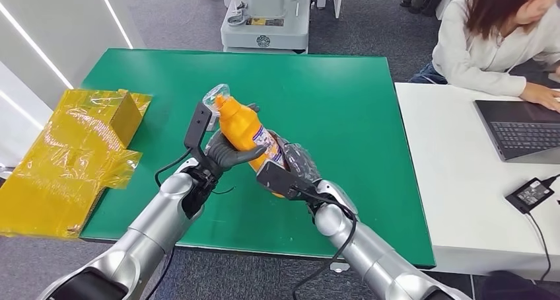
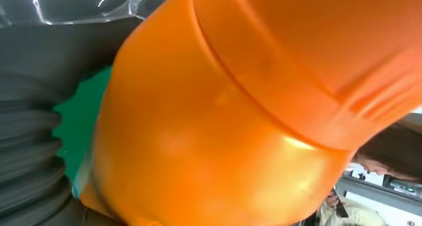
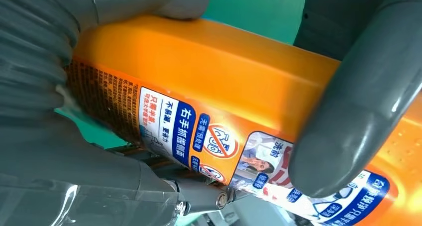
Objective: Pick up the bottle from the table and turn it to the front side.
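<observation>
**Both hands on the bottle above the green table**

The orange bottle is off the table, held in the air over its near-middle part, tilted with its cap end up and away from the robot and its base down toward the right arm. What is inside it cannot be told; the plastic is opaque.

The left hand grips the bottle around its middle from below, dark fingers curled under and around the body. The left wrist view shows the orange shoulder and ribbed cap pressed close to the camera, with clear film at the edge of the frame.

The right hand holds the lower end, its fingers wrapped around the base. In the right wrist view a thick grey finger lies across the label and another grey finger presses the far side.

The label is blue, white and red with Chinese print. "右手抓握" reads on a blue strip, beside 2 red prohibition circles and a small picture of a person. Finer print on the orange side is too small to read.

At the table's left edge lies yellow wrap with a yellow box on it. A person sits at a white desk with a laptop and a black adapter.
</observation>
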Robot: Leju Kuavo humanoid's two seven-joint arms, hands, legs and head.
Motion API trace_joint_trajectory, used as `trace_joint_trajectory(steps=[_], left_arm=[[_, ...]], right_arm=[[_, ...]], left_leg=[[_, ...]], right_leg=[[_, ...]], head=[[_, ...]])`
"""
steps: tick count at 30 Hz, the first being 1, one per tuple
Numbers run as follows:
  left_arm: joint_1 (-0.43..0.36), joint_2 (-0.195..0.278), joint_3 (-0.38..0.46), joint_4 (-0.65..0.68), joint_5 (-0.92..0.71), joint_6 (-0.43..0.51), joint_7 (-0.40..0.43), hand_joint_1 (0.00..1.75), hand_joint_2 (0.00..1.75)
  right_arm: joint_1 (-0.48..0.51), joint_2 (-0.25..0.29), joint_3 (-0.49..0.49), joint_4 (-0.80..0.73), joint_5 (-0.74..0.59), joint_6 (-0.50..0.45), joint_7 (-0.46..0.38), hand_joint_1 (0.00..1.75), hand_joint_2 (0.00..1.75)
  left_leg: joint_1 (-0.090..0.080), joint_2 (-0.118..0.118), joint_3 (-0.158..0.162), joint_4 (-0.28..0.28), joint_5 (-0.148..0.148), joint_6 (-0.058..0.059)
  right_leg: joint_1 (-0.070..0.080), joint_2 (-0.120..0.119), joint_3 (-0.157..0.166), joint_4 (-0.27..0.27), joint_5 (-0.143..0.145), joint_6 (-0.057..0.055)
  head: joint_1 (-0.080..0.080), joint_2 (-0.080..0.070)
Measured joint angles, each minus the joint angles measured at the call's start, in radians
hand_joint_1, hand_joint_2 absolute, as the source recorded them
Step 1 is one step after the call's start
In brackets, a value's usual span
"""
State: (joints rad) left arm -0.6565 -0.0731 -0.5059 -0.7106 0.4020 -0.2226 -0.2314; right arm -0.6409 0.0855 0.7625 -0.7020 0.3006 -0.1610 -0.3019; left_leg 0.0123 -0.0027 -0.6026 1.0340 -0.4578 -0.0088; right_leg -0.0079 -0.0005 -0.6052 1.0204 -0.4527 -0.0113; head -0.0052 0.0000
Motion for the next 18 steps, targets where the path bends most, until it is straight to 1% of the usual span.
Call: trace_joint_trajectory(steps=[2,3,6,7,13,18], left_arm=[[-0.006,-0.001,0.002,0.034,0.016,-0.026,0.007,0.00,1.75],[-0.009,-0.002,0.004,0.047,0.024,-0.038,0.008,0.41,1.75],[-0.013,-0.005,0.015,0.067,0.039,-0.057,0.006,1.72,1.75],[-0.013,-0.006,0.019,0.068,0.041,-0.056,0.005,1.75,1.75],[-0.004,-0.015,0.042,0.041,0.056,-0.004,-0.018,1.75,1.75],[0.012,-0.022,0.082,0.011,0.095,0.006,-0.010,1.75,1.75]], right_arm=[[0.007,0.000,0.002,0.001,0.008,0.002,0.006,1.75,1.75],[0.010,0.000,0.003,0.002,0.011,0.003,0.009,1.75,1.75],[0.016,-0.001,0.005,0.004,0.020,0.003,0.014,1.75,1.75],[0.017,-0.002,0.005,0.004,0.023,0.002,0.016,1.75,1.75],[0.020,-0.009,0.003,0.001,0.025,-0.005,0.016,1.75,1.75],[0.025,-0.009,0.002,-0.005,0.036,-0.016,0.013,1.75,1.75]], left_leg=[[0.000,0.000,0.000,0.000,0.000,0.000],[0.000,0.000,0.000,0.000,0.000,0.000],[0.000,0.000,0.000,0.000,0.000,0.000],[0.000,-0.001,0.000,0.000,0.000,0.000],[0.000,0.000,0.000,0.000,0.000,0.000],[0.000,0.000,0.000,0.000,0.000,0.000]], right_leg=[[0.000,0.000,0.000,0.000,0.000,0.000],[0.000,0.000,0.000,0.000,0.000,0.000],[0.000,0.000,0.000,0.000,0.000,0.000],[0.000,0.000,0.000,0.000,0.000,0.000],[0.000,0.000,0.000,0.000,0.000,0.000],[0.000,0.000,-0.001,0.000,0.000,0.000]], head=[[0.000,0.000],[0.000,0.000],[0.000,0.000],[0.000,0.000],[0.000,0.000],[0.000,0.000]])
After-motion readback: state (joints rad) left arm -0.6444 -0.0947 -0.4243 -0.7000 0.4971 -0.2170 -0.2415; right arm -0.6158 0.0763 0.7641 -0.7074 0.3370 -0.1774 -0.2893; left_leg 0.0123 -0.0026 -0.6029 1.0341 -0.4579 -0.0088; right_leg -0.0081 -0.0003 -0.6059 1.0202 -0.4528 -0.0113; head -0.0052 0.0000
